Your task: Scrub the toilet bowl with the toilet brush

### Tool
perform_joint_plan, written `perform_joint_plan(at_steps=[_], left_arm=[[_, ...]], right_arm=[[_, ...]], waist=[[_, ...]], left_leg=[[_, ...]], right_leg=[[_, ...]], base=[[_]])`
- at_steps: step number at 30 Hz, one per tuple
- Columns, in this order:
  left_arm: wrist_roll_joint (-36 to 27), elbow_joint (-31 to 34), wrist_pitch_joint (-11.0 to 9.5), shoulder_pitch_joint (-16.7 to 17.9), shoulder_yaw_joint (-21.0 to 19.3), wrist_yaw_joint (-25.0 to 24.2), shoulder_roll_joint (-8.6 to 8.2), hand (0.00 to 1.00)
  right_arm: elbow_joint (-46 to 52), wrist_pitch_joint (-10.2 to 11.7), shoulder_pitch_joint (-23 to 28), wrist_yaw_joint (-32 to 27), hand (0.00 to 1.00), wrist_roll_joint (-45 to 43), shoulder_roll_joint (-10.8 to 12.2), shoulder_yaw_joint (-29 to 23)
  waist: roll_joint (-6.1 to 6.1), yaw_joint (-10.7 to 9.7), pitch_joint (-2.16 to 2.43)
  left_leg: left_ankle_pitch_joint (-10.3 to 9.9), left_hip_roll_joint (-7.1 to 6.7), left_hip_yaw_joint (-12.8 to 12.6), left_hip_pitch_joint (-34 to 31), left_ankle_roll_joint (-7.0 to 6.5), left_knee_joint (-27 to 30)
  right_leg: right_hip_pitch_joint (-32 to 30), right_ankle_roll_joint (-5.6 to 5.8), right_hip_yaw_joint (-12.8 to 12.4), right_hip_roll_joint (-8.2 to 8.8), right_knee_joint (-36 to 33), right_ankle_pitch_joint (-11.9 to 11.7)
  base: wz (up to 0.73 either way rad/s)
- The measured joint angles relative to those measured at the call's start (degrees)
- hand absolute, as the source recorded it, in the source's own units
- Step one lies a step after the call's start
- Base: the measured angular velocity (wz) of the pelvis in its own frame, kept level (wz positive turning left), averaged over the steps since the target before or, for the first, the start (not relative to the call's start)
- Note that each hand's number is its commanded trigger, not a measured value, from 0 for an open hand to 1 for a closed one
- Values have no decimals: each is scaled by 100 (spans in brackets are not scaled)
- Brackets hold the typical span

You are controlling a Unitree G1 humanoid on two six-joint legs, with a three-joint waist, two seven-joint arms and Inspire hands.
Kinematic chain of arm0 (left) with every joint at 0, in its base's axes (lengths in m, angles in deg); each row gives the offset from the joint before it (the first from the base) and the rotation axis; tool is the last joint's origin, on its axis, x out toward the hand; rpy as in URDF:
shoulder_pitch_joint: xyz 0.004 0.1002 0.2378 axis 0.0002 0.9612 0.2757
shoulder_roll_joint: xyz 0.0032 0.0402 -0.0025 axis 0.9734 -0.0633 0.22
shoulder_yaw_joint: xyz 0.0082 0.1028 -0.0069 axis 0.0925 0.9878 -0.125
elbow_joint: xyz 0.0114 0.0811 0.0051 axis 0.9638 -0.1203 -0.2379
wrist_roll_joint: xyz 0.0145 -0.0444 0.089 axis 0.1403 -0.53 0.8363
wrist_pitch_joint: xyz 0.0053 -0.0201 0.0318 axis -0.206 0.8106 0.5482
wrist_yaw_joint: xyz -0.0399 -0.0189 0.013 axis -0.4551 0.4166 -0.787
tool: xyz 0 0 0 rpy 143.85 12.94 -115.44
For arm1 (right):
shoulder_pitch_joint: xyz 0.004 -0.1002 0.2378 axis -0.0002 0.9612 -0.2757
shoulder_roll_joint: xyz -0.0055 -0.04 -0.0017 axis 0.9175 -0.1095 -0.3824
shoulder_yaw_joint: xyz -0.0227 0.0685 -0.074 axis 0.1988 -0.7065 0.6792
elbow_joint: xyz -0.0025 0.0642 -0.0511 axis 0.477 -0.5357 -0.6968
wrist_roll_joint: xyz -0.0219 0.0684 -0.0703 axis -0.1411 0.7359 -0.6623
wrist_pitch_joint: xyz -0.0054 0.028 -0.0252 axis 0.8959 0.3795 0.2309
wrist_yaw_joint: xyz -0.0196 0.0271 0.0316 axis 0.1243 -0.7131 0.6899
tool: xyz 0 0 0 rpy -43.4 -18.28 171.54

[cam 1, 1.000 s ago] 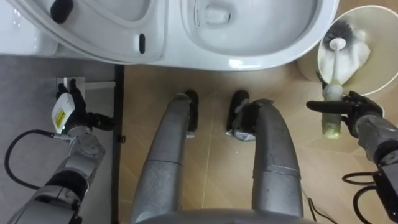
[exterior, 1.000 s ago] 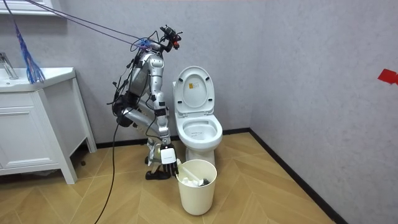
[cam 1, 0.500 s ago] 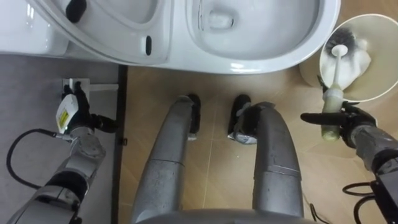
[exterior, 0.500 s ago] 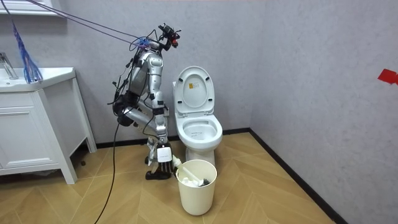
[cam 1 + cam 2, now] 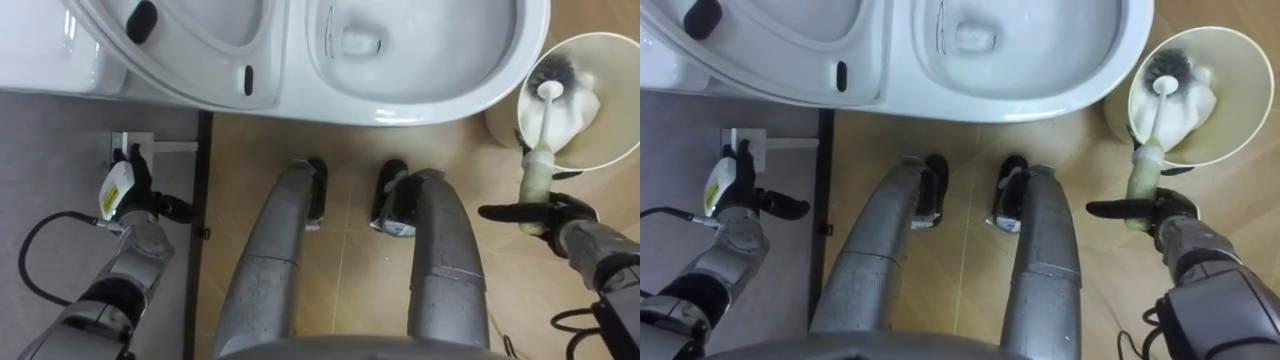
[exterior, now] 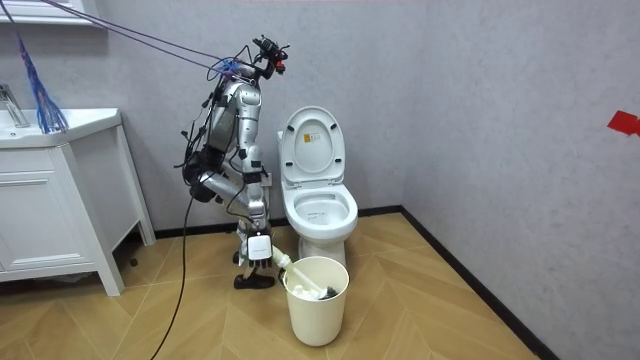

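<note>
On the herringbone wooden floor [image 5: 345, 150] right of the white ceramic toilet [image 5: 430, 88], a round cream plastic bin [image 6: 318, 308] holds the dark-bristled head of the white toilet brush [image 5: 534, 175], whose pale handle the right hand [image 5: 568, 218] grips with curled fingers, while the left hand [image 5: 128, 190] hangs left of the toilet, fingers loosely extended and empty.

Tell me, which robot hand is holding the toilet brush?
The right hand, curled round the toilet brush whose head sits in the pale bin. The left hand hangs open, holding nothing.
</note>
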State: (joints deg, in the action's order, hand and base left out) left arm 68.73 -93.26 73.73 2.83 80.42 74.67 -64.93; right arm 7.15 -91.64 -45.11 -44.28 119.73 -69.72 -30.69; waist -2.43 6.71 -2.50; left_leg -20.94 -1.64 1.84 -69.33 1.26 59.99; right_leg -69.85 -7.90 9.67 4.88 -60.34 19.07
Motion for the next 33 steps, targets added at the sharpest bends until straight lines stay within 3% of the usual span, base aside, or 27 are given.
perform_joint_plan(at_steps=[12,19,28,33], left_arm=[[-130,11,21,15,135,206,-18,0],[-447,17,-76,14,226,346,-20,0],[-447,15,-115,28,229,492,-35,0],[-446,14,-123,55,229,536,-37,0]], right_arm=[[-105,-99,8,-291,100,322,14,96],[-96,-126,-32,-569,100,1513,136,92],[-89,-115,-103,-556,100,2314,340,-330],[-77,-117,-108,-544,100,2321,370,-468]], waist=[[-5,2,-1],[-6,2,1],[-8,-7,2],[-7,-19,5]], left_leg=[[0,2,-9,-52,-3,-37],[18,9,-27,-102,-31,-77],[19,-2,-21,-110,-37,-67],[21,-5,-22,-86,-42,-63]], right_leg=[[-52,4,-3,-2,35,0],[-111,7,-11,-8,65,-2],[-111,20,-10,-3,69,-4],[-87,22,-13,-3,69,-5]], base=[[0],[0],[0],[0]])
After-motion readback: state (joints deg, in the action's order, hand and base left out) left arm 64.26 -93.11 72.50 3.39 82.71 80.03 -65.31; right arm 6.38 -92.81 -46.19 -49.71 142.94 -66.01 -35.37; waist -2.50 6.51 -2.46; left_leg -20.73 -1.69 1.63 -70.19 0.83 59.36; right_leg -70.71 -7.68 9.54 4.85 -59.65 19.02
